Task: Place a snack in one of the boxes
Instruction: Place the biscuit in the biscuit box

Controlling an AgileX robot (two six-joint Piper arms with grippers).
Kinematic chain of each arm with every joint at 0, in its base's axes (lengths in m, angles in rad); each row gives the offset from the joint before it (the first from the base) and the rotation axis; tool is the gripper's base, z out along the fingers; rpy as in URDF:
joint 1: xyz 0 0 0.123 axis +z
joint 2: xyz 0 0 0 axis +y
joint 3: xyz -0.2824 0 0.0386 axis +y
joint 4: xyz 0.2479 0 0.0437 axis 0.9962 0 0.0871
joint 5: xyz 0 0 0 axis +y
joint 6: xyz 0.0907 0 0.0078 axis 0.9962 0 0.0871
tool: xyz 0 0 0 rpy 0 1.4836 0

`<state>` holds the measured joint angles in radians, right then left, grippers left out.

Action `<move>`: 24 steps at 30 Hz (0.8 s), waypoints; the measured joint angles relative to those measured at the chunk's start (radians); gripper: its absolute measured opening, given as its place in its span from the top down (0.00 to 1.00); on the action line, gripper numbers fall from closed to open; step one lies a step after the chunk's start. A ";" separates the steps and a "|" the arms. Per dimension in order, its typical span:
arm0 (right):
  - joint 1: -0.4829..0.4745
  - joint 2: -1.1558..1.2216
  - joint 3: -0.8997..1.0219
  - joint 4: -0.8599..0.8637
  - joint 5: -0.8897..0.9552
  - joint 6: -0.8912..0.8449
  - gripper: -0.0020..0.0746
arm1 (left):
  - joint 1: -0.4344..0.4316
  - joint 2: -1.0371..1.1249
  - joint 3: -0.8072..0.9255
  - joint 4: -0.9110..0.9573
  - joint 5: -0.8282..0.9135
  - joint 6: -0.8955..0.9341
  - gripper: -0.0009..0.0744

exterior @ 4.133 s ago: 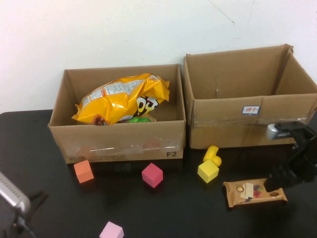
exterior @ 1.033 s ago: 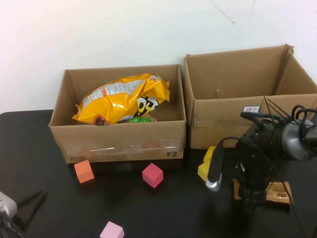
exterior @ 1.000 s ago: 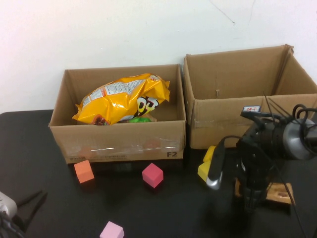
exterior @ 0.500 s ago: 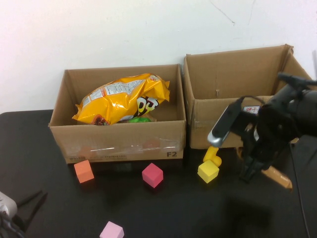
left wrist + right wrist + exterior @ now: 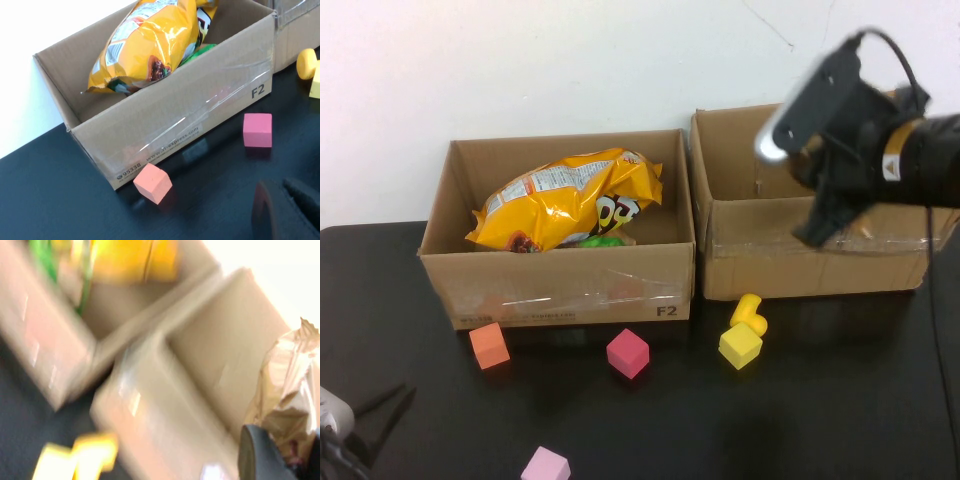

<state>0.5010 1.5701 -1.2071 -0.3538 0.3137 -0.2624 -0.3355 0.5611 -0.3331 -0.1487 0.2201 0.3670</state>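
My right gripper [image 5: 817, 232] hangs raised over the front wall of the right cardboard box [image 5: 820, 265]. In the right wrist view it [image 5: 295, 455] is shut on a brown snack wrapper [image 5: 287, 390], held above the box's inside [image 5: 220, 355]. In the high view the arm hides the snack. The left box [image 5: 560, 290] holds an orange chips bag [image 5: 570, 200], also in the left wrist view [image 5: 150, 45]. My left gripper [image 5: 375, 415] hangs raised at the table's front left corner, shut and empty; its fingers [image 5: 270, 210] show in the left wrist view.
On the black table in front of the boxes lie an orange cube [image 5: 489, 345], a magenta cube [image 5: 628, 352], two yellow blocks [image 5: 741, 343] and a pink cube [image 5: 545, 466]. A white wall stands behind the boxes.
My right gripper has lifted the brown snack off the table at the front right and carried it up and back over the right box. The left arm has not moved.
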 joint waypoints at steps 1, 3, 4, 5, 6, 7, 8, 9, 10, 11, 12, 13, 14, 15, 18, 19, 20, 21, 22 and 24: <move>0.000 0.000 0.000 -0.006 -0.065 0.000 0.79 | 0.000 0.000 0.000 0.000 0.000 0.000 0.99; 0.000 0.011 0.000 -0.008 -0.173 0.000 0.79 | 0.000 0.000 0.000 0.000 0.000 0.000 0.99; 0.000 0.023 0.000 -0.008 -0.234 0.000 0.79 | 0.000 0.000 0.000 0.000 0.000 0.000 0.99; -0.005 0.038 0.000 -0.003 -0.296 0.000 0.79 | 0.000 0.000 0.000 0.000 0.000 0.000 0.99; -0.007 0.053 0.000 0.005 -0.357 0.000 0.79 | 0.000 0.000 0.000 0.000 0.000 0.000 0.99; -0.013 0.071 -0.002 0.019 -0.400 0.000 0.79 | 0.000 0.000 0.000 0.000 0.000 0.000 0.99; -0.026 0.103 -0.013 0.047 -0.449 0.000 0.79 | 0.000 0.000 0.000 0.000 0.000 0.000 0.99; -0.040 0.134 -0.029 0.088 -0.478 0.000 0.79 | 0.000 0.000 0.000 0.000 0.000 0.000 0.99; -0.053 0.161 -0.045 0.137 -0.493 0.000 0.79 | 0.000 0.000 0.000 0.000 0.000 0.000 0.99; -0.071 0.195 -0.069 0.192 -0.504 0.000 0.79 | 0.000 0.000 0.000 0.000 0.000 0.000 0.99; -0.108 0.261 -0.120 0.305 -0.506 0.000 0.79 | 0.000 0.000 0.000 0.000 0.000 0.000 0.99; -0.124 0.289 -0.146 0.370 -0.499 0.000 0.79 | 0.000 0.000 0.000 0.000 0.000 0.000 0.99; -0.139 0.315 -0.172 0.435 -0.485 0.000 0.79 | 0.000 0.000 0.000 0.000 0.000 0.000 0.99; -0.150 0.332 -0.193 0.485 -0.466 0.000 0.79 | 0.000 0.000 0.000 0.000 0.000 0.000 0.99; -0.175 0.377 -0.268 0.607 -0.348 0.002 0.78 | 0.000 0.000 0.000 0.000 0.000 0.000 0.99; -0.179 0.387 -0.295 0.624 -0.299 0.002 0.75 | 0.000 0.000 0.000 0.000 0.000 0.000 0.99; -0.179 0.392 -0.319 0.633 -0.253 0.002 0.71 | 0.000 0.000 0.000 0.000 0.000 0.000 0.99; -0.179 0.397 -0.342 0.637 -0.220 0.002 0.66 | 0.000 0.000 0.000 0.000 0.000 0.000 0.99; -0.179 0.401 -0.362 0.642 -0.184 0.002 0.60 | 0.000 0.000 0.000 0.000 0.000 0.000 0.99; -0.179 0.401 -0.396 0.641 -0.128 0.002 0.49 | 0.000 0.000 0.000 0.000 0.000 0.000 0.99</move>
<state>0.3222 1.9709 -1.6029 0.2876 0.1860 -0.2608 -0.3355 0.5611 -0.3331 -0.1487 0.2201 0.3670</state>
